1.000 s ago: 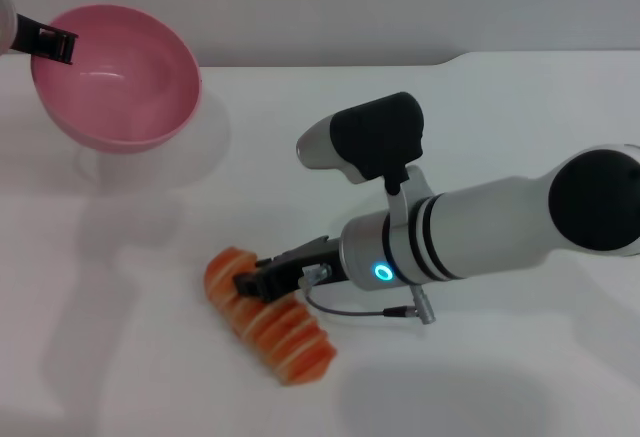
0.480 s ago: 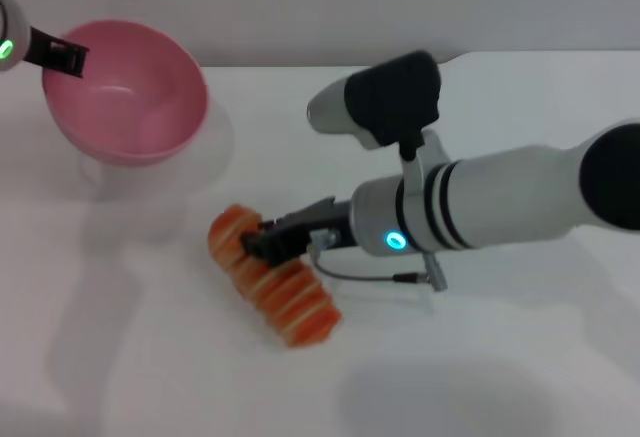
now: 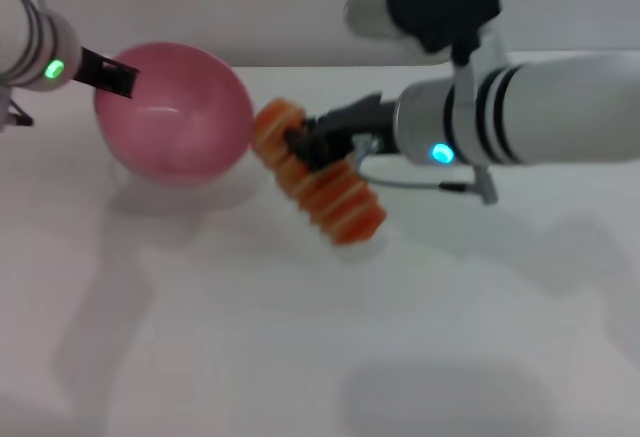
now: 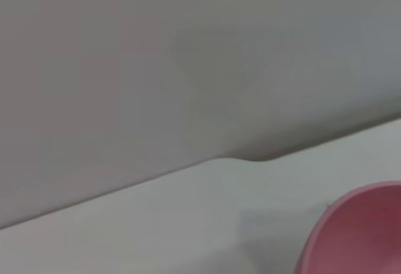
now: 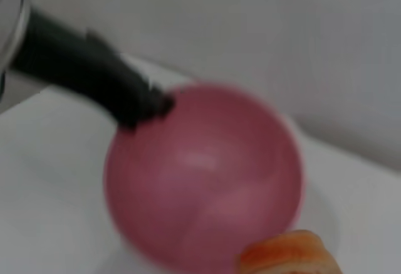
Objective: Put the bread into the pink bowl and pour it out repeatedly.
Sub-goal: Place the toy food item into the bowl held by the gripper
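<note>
The pink bowl (image 3: 175, 112) is held off the table at the upper left, tilted with its opening toward the right; it also shows in the right wrist view (image 5: 203, 173) and partly in the left wrist view (image 4: 360, 230). My left gripper (image 3: 115, 75) is shut on the bowl's left rim. My right gripper (image 3: 303, 142) is shut on the orange-and-cream striped bread (image 3: 320, 177) and holds it in the air just right of the bowl's rim. One end of the bread shows in the right wrist view (image 5: 291, 255).
The white table (image 3: 300, 337) spreads below both arms. A grey wall (image 3: 250, 7) runs behind the table's far edge.
My right gripper has lifted the bread off the table and carried it up toward the bowl. My left gripper has moved the bowl right, toward the middle.
</note>
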